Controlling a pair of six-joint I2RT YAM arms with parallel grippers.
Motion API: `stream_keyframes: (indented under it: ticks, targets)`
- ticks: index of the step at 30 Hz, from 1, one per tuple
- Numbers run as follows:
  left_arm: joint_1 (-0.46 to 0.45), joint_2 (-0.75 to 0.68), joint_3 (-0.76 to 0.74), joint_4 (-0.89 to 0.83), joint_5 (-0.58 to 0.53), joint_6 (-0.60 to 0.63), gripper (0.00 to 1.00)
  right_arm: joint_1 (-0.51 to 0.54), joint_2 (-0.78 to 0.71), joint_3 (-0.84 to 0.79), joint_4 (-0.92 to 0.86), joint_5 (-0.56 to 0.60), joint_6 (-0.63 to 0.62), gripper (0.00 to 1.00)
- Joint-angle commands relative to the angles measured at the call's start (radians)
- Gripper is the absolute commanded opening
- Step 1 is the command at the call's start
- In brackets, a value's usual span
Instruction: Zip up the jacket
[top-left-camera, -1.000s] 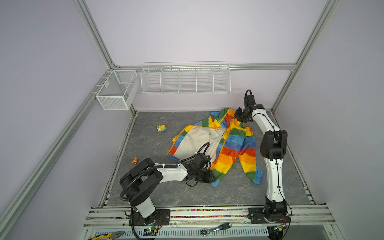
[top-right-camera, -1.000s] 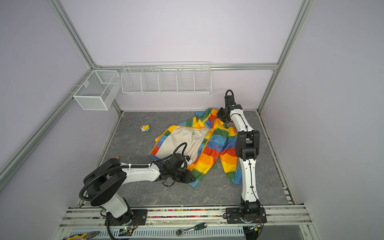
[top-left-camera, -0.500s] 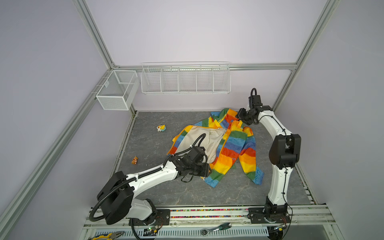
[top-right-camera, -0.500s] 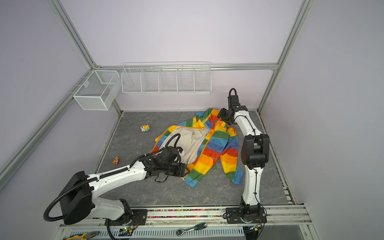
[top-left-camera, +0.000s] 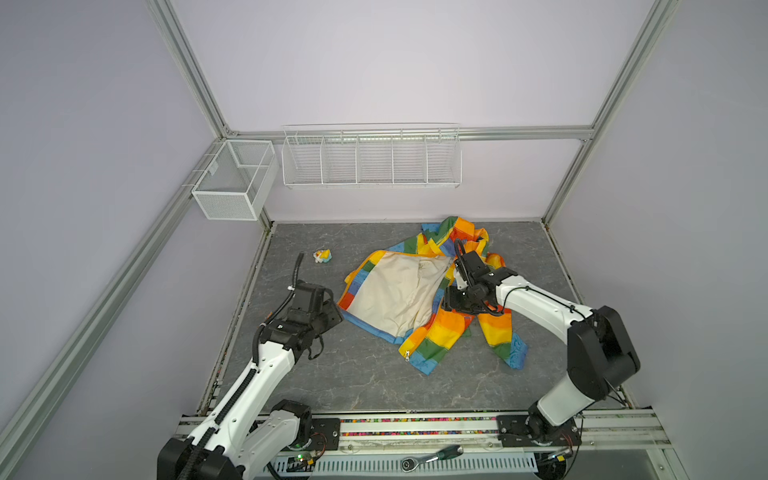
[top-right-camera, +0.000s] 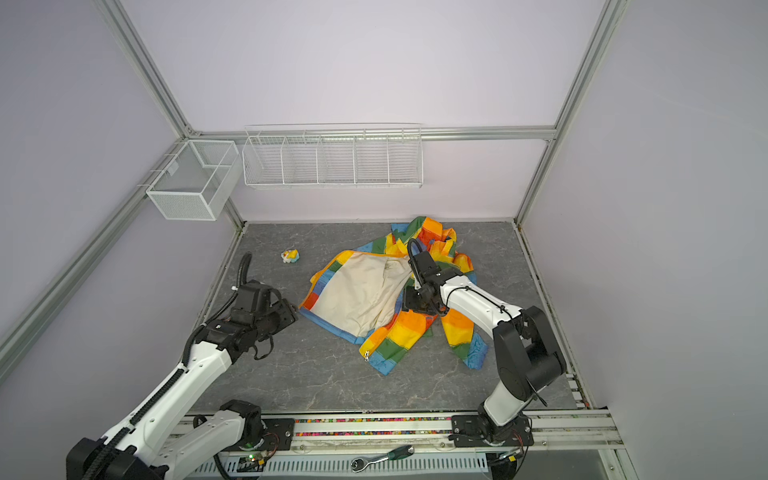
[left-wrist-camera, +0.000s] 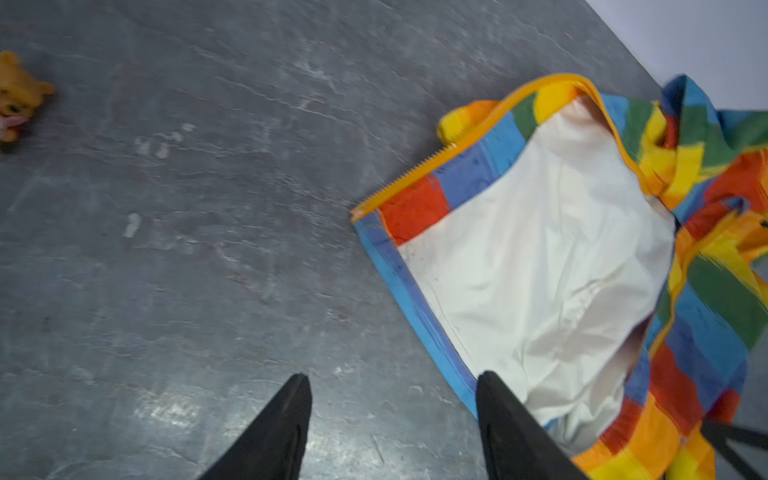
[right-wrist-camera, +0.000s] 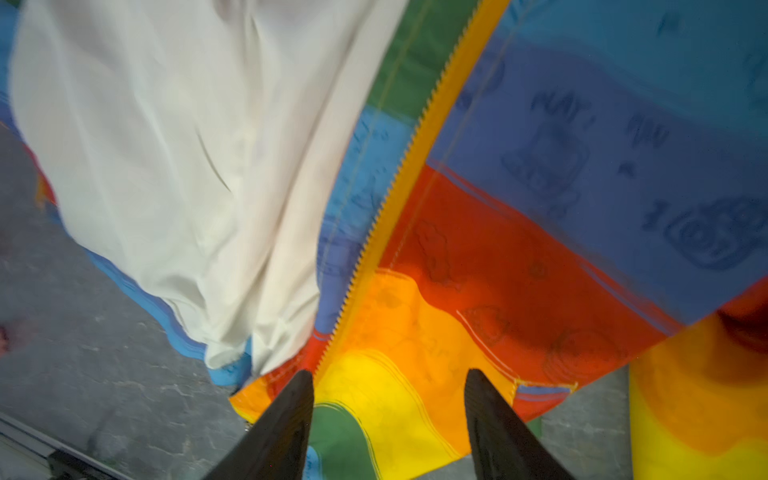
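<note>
The rainbow-striped jacket (top-left-camera: 440, 336) lies unzipped on the grey floor in both top views, one front panel folded back so its cream lining (top-right-camera: 357, 291) faces up. Its orange-yellow zipper tape (left-wrist-camera: 415, 170) runs along that panel's edge, and the metal zipper pull (top-left-camera: 407, 354) lies at the near hem. My left gripper (left-wrist-camera: 392, 378) is open over bare floor, just left of the jacket's blue hem (top-left-camera: 338, 313). My right gripper (right-wrist-camera: 388, 376) is open above the striped panel next to the zipper teeth (right-wrist-camera: 399, 199), near the jacket's middle (top-right-camera: 409, 303). Neither holds anything.
A small yellow toy (top-left-camera: 322, 255) lies on the floor at the back left, and an orange bear figure (left-wrist-camera: 16, 104) shows in the left wrist view. A wire rack (top-left-camera: 370, 158) hangs on the back wall and a mesh box (top-left-camera: 232, 183) on the left wall. A ratchet (top-left-camera: 432, 457) lies on the front rail.
My left gripper has let go of the jacket's near hem, opened and drawn back to the left. My right gripper has left the hood end and come forward over the jacket's middle.
</note>
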Motion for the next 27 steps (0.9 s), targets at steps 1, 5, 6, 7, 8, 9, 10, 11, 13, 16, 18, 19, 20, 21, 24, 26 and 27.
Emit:
stream_keyframes:
  ticks: [1,5,6,7,8,9,10,11,13,16,18,19,20,21,24,26,27]
  targets:
    - [0.062,0.050,-0.008,0.034,0.085,0.037,0.64,0.017,-0.041,-0.047,0.047,0.017,0.030,0.61]
    - [0.106,0.128,0.011,0.087,0.116,0.052,0.64,0.035,-0.005,-0.066,0.077,-0.001,0.049,0.59]
    - [0.117,0.143,0.013,0.101,0.124,0.056,0.64,0.036,0.003,-0.068,0.080,0.001,0.052,0.59]
    - [0.134,0.161,0.015,0.117,0.135,0.057,0.64,0.036,0.012,-0.072,0.083,0.005,0.054,0.59]
    - [0.152,0.178,0.014,0.133,0.147,0.054,0.64,0.034,0.020,-0.076,0.086,0.015,0.056,0.58]
    - [0.166,0.192,0.014,0.148,0.158,0.055,0.64,0.034,0.029,-0.078,0.086,0.026,0.056,0.58]
    - [0.179,0.210,0.016,0.161,0.167,0.056,0.64,0.032,0.039,-0.081,0.087,0.037,0.055,0.58]
    - [0.190,0.227,0.019,0.169,0.172,0.058,0.64,0.027,0.050,-0.084,0.086,0.045,0.053,0.58]
    - [0.204,0.258,0.033,0.172,0.173,0.062,0.64,0.012,0.066,-0.095,0.089,0.048,0.051,0.57]
    - [0.212,0.306,0.045,0.202,0.188,0.063,0.63,-0.016,0.078,-0.122,0.102,0.045,0.050,0.55]
    - [0.214,0.336,0.047,0.219,0.203,0.060,0.63,-0.032,0.075,-0.134,0.101,0.051,0.047,0.55]
    - [0.214,0.353,0.050,0.226,0.212,0.058,0.63,-0.042,0.071,-0.141,0.098,0.060,0.044,0.55]
    - [0.214,0.367,0.055,0.226,0.221,0.059,0.63,-0.052,0.065,-0.146,0.094,0.066,0.043,0.55]
    - [0.216,0.383,0.061,0.231,0.233,0.060,0.63,-0.064,0.058,-0.153,0.092,0.068,0.040,0.55]
    - [0.215,0.426,0.063,0.288,0.276,0.059,0.61,-0.098,0.035,-0.168,0.083,0.076,0.027,0.55]
    - [0.216,0.446,0.063,0.332,0.311,0.065,0.61,-0.120,0.025,-0.169,0.070,0.083,0.015,0.56]
    - [0.215,0.455,0.063,0.363,0.338,0.075,0.61,-0.130,0.021,-0.168,0.066,0.082,0.009,0.56]
